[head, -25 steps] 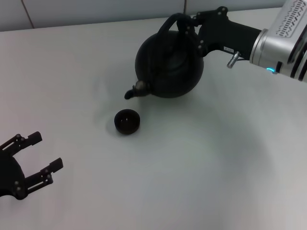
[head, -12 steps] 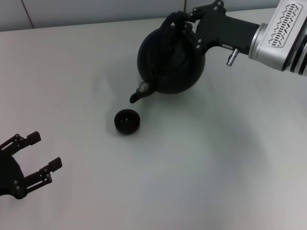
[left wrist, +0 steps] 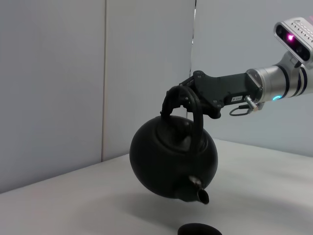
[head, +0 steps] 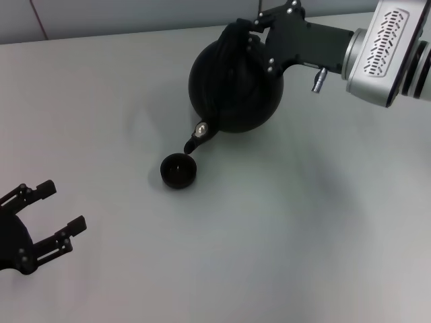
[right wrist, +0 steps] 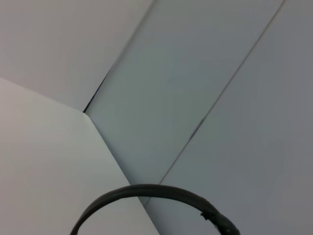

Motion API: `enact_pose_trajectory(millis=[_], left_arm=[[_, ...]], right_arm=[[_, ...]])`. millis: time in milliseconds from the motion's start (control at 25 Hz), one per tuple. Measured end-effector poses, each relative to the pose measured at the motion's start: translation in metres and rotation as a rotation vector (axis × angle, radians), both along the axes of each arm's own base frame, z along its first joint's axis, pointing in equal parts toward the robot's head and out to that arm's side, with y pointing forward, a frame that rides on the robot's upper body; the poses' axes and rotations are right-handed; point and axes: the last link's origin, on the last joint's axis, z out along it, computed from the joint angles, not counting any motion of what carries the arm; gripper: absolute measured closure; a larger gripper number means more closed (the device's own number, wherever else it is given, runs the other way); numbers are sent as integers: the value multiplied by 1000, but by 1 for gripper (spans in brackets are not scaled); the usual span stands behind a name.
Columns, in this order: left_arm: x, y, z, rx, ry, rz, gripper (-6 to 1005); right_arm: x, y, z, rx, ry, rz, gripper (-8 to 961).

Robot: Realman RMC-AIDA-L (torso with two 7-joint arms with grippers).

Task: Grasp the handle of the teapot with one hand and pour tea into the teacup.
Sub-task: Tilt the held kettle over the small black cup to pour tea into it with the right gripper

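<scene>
My right gripper (head: 250,30) is shut on the black arched handle (head: 236,37) of the large round black teapot (head: 232,91) and holds the pot in the air, tipped spout-down. The short spout (head: 194,142) points at the tiny dark teacup (head: 178,170), just above its rim. In the left wrist view the teapot (left wrist: 168,159) hangs tilted from the handle (left wrist: 188,105) over the cup (left wrist: 199,229). No tea shows. The handle's arc (right wrist: 146,196) crosses the right wrist view. My left gripper (head: 50,215) is open and empty at the near left.
The white table (head: 269,235) spreads around the cup. A pale wall (left wrist: 73,73) stands behind the table's far edge.
My right gripper has tipped the teapot further, and the spout has swung down and toward the teacup. The left gripper has not moved.
</scene>
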Motion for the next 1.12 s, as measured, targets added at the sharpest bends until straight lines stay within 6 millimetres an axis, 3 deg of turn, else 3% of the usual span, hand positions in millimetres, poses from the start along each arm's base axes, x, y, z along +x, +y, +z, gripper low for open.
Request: enact_pose_trajectory(millis=[1120], left_arm=[[1, -3, -1, 6, -26, 8, 187]], right_arm=[[-16, -1, -10, 16, -75, 136, 887]])
